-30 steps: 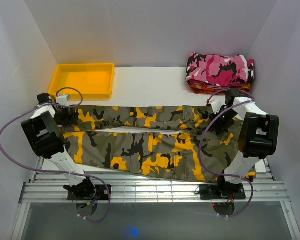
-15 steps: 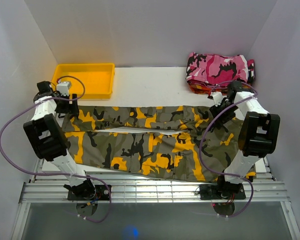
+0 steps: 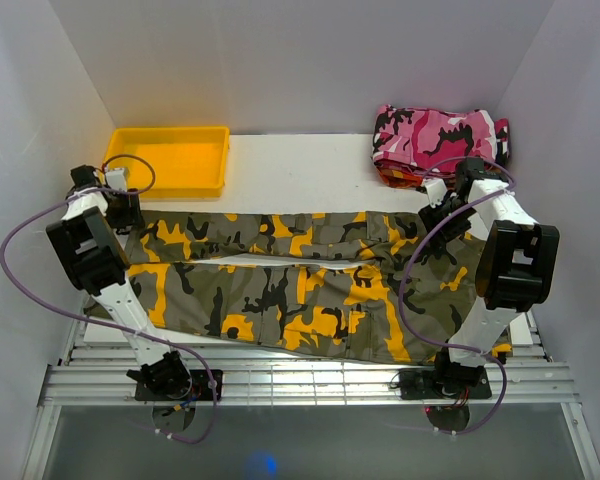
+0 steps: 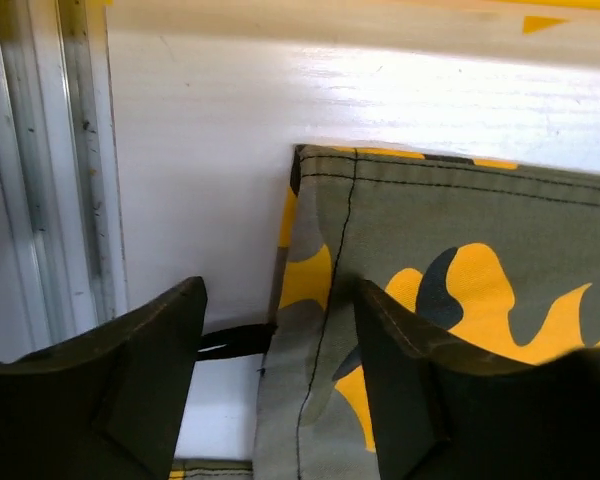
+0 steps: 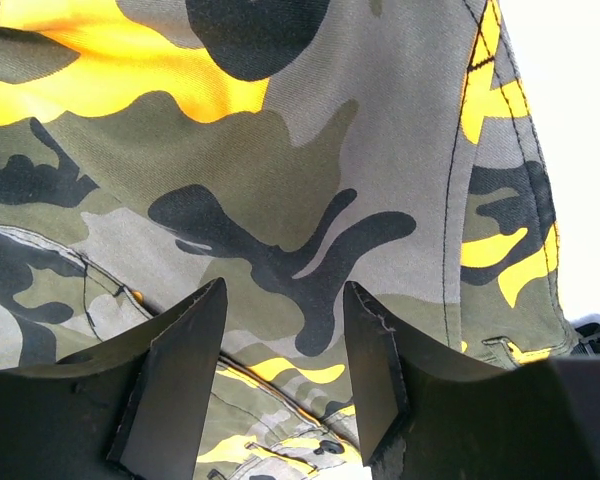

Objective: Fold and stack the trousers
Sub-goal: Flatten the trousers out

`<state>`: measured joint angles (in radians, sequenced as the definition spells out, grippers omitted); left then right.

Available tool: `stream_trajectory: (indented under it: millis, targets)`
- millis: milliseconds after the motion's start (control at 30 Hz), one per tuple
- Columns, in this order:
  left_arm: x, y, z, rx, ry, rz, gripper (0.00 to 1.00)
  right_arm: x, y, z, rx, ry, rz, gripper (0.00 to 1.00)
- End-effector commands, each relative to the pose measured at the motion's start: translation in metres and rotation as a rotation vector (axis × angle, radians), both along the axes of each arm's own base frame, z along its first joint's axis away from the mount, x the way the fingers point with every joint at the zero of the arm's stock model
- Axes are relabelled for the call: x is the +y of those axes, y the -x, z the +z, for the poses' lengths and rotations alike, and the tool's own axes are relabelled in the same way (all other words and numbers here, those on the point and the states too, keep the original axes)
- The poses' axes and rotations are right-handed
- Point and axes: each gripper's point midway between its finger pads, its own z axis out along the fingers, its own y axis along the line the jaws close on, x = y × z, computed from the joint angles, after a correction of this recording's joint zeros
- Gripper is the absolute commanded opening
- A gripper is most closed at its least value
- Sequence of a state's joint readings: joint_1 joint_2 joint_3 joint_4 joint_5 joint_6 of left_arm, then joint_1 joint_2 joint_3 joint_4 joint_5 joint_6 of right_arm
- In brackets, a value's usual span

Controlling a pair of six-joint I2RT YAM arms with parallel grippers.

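Note:
The trousers [image 3: 300,285] lie spread flat across the table, legs to the left and waist to the right. My left gripper [image 3: 123,212] is at the far leg's hem corner. In the left wrist view it [image 4: 280,345] is open, its fingers astride the hem edge of the cloth [image 4: 460,250] with white table beside it. My right gripper [image 3: 442,214] is at the far corner of the waist. In the right wrist view it [image 5: 280,350] stands open just above the camouflage cloth [image 5: 280,150], with nothing pinched between its fingers.
A yellow tray [image 3: 165,160] sits at the back left. A folded pink camouflage garment [image 3: 438,138] lies on an orange-red one [image 3: 400,178] at the back right. A metal rail [image 4: 70,150] runs along the table's left edge. Slats [image 3: 300,380] cross the front.
My left gripper has swung back and left, off the leg to its hem corner. My right gripper has shifted slightly toward the back at the waist. The trousers have not moved.

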<state>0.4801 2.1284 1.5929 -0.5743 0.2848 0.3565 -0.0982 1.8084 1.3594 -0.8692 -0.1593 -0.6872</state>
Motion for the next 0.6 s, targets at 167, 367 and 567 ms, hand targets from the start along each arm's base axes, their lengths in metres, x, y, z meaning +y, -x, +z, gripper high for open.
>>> stream_trajectory:
  millis: [167, 367, 567]
  targets:
    - [-0.023, 0.004, -0.003, -0.01, 0.112, -0.024, 0.14, -0.007, 0.005, -0.011, 0.025, 0.015, -0.012, 0.57]
    - [-0.055, -0.023, 0.163, -0.349, 0.094, -0.159, 0.0, -0.013, 0.01, -0.018, 0.025, 0.015, -0.019, 0.58]
    - [-0.103, -0.026, 0.303, -0.566, 0.07, -0.244, 0.0, -0.009, 0.005, -0.012, -0.001, -0.01, -0.02, 0.57]
